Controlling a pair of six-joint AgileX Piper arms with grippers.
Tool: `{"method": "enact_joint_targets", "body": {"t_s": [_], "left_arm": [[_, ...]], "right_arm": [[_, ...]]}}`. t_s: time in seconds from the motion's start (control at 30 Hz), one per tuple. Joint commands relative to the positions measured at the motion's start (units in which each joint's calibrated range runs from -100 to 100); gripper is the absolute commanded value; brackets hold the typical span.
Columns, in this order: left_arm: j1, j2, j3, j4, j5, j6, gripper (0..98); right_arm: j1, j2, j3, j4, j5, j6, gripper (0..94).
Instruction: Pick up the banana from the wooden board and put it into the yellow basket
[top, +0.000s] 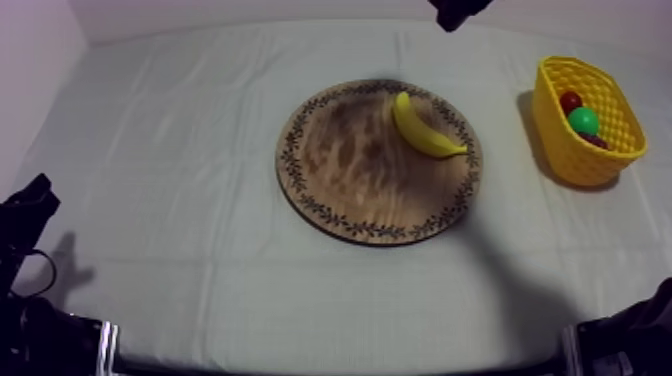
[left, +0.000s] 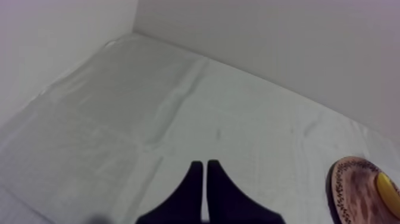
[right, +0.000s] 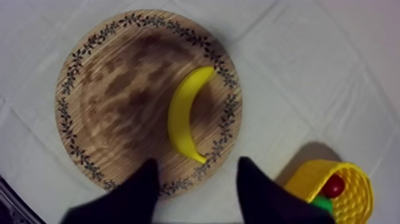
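Note:
The yellow banana (top: 422, 128) lies on the right part of the round wooden board (top: 350, 190), curved, with its tip toward the basket. The yellow basket (top: 575, 160) stands at the table's right side. My right gripper (right: 197, 167) hangs above the board's edge, open, its black fingers (right: 140, 190) apart on either side of the banana's (right: 186, 116) near tip and not touching it. Part of my right arm (top: 455, 12) enters at the far edge. My left gripper (left: 204, 173) rests low at the left, shut on nothing, over bare cloth.
Inside the basket (right: 303, 179) lie a small red fruit (top: 570, 100) and a round green one (top: 583, 122). The board's rim (left: 339, 190) and the banana's end (left: 390, 192) appear far from my left gripper. A wall runs behind the table.

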Motion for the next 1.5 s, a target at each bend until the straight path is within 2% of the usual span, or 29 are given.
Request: {"method": "enact_joint_targets", "body": {"t_s": [0.0,0.07,0.2,0.5,1.23,1.47], "left_arm": [[-0.02,0.02,0.03,-0.01,-0.01,0.00,0.1],[-0.02,0.02,0.03,-0.01,-0.01,0.00,0.1],[-0.02,0.02,0.03,-0.01,-0.01,0.00,0.1],[-0.02,0.02,0.03,-0.01,-0.01,0.00,0.1],[-0.02,0.02,0.03,-0.01,-0.01,0.00,0.1],[-0.02,0.02,0.03,-0.01,-0.01,0.00,0.1]], "right_arm": [[-0.05,0.01,0.72,0.17,0.05,-0.84,61.7],[-0.10,0.09,1.47,0.15,0.11,-1.42,68.4],[-0.30,0.71,2.79,0.12,0.08,-2.17,76.1],[-0.25,5.74,6.78,-0.28,-3.07,-3.74,81.9],[-1.20,24.48,7.46,-0.56,-13.48,-6.19,80.5],[-1.38,27.97,5.68,-0.51,-15.34,-6.70,73.0]]}}
